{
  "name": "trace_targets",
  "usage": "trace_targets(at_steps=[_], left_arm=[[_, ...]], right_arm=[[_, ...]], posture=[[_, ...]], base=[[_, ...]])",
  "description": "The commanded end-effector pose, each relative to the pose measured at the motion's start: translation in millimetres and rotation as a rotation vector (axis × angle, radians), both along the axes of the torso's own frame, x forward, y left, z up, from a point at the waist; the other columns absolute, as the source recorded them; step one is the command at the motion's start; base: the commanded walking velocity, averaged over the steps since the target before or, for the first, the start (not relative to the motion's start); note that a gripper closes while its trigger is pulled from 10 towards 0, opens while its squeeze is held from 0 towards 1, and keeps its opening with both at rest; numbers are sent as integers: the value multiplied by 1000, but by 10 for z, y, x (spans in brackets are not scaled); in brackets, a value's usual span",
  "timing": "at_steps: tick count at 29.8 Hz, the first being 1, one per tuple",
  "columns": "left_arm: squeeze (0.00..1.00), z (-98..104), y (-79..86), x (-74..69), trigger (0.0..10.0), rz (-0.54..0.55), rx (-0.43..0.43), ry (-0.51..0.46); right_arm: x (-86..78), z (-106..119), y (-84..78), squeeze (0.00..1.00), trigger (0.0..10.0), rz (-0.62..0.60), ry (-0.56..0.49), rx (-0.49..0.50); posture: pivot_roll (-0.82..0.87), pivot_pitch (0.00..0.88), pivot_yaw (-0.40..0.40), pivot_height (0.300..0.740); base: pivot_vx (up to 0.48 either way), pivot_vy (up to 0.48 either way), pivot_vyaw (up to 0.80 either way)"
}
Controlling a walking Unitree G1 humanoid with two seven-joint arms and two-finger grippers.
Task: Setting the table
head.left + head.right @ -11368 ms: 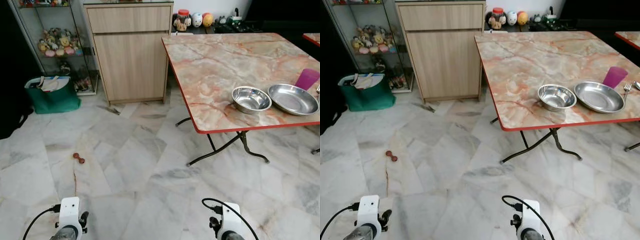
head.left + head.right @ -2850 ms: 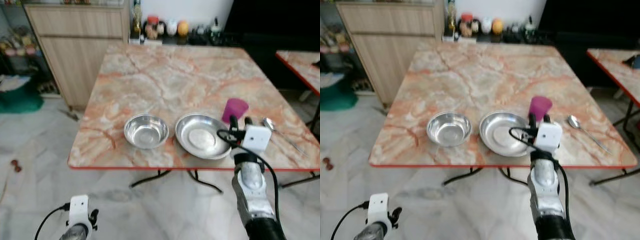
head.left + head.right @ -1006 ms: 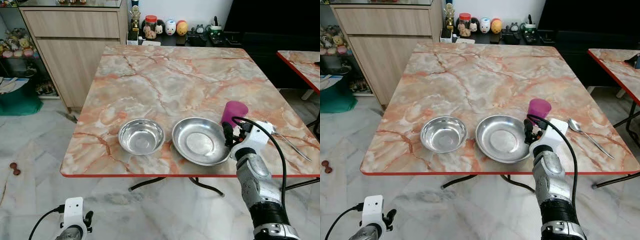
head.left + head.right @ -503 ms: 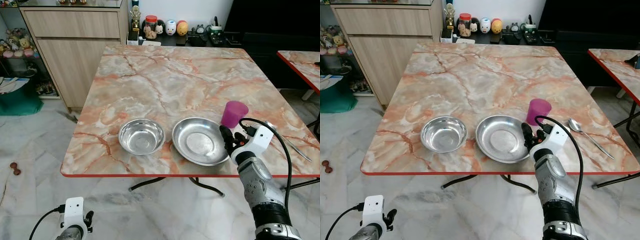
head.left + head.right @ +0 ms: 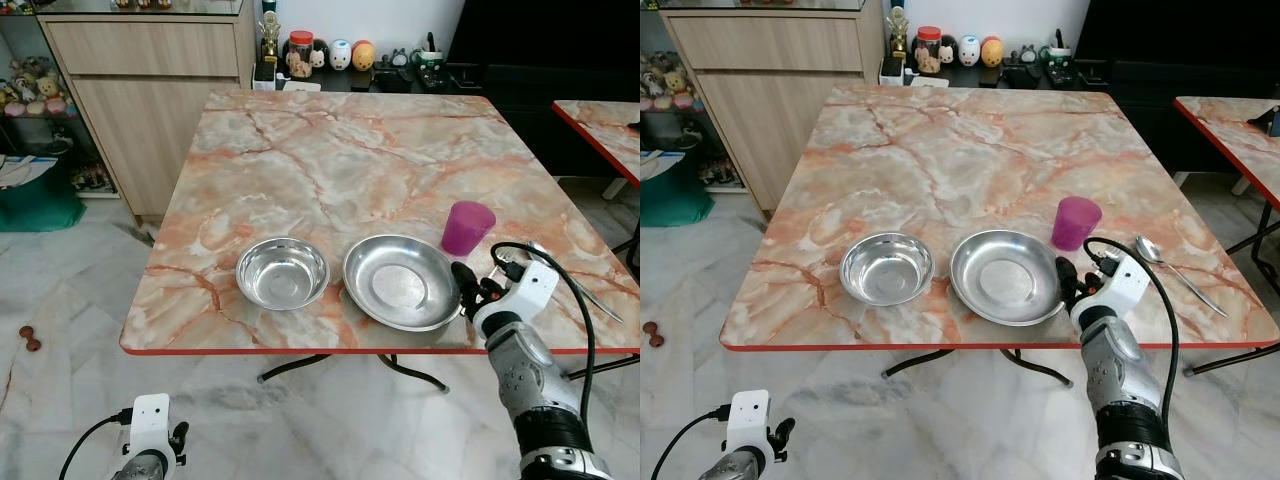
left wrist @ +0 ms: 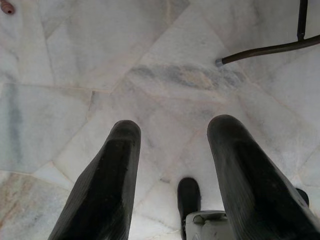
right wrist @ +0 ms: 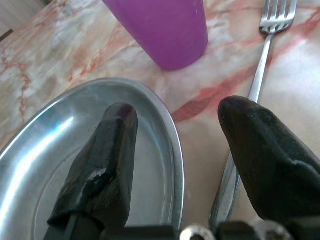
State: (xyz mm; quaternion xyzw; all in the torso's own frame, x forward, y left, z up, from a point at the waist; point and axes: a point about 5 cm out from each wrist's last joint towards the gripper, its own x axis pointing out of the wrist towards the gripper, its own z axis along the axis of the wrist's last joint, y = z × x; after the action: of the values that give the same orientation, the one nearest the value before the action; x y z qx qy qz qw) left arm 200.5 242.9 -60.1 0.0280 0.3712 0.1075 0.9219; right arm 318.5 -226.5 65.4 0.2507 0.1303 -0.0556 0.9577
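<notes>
1. Straddling the near-right rim of the steel plate (image 7: 95,165) with my right gripper (image 7: 175,150): fingers spread wide, nothing held. One finger (image 7: 102,165) sits over the plate's inside, the other finger (image 7: 265,155) outside it, above the fork (image 7: 250,115).
2. From the head views, the right gripper (image 5: 1072,282) is low at the plate's (image 5: 1005,276) right edge, near the table's front edge. Contact with the rim: can't tell.
3. Fork lies just right of the plate, tines pointing away from me, partly under my wrist.
4. Purple cup (image 5: 1076,222) stands upright just beyond the plate's right side, apart from the gripper.
5. Spoon (image 5: 1175,269) lies further right on the table, bowl end away from me, handle toward the front-right corner.
6. Steel bowl (image 5: 886,267) sits just left of the plate, close but not touching.
7. All of it is along the front edge of the marble-pattern table (image 5: 940,140) with red trim.
8. Left gripper (image 6: 172,175) hangs idle over the marble floor (image 6: 75,65), fingers apart, empty; a table leg foot (image 6: 260,50) shows beyond it.
</notes>
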Motion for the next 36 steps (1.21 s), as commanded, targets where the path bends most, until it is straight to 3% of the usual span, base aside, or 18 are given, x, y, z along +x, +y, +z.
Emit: trace_targets(at_steps=[1, 36], left_arm=[[0, -16, -11, -18, 10000, -7, -3, 13], [0, -9, -35, 1, 10000, -48, 17, 12]], right_arm=[[33, 12, 16, 0, 10000, 6, 8, 3], [73, -52, 137, 0, 10000, 30, 24, 44]], posture=[[-33, 0, -40, 740], [-30, 4, -39, 740]], base=[[0, 0, 0], [0, 0, 0]])
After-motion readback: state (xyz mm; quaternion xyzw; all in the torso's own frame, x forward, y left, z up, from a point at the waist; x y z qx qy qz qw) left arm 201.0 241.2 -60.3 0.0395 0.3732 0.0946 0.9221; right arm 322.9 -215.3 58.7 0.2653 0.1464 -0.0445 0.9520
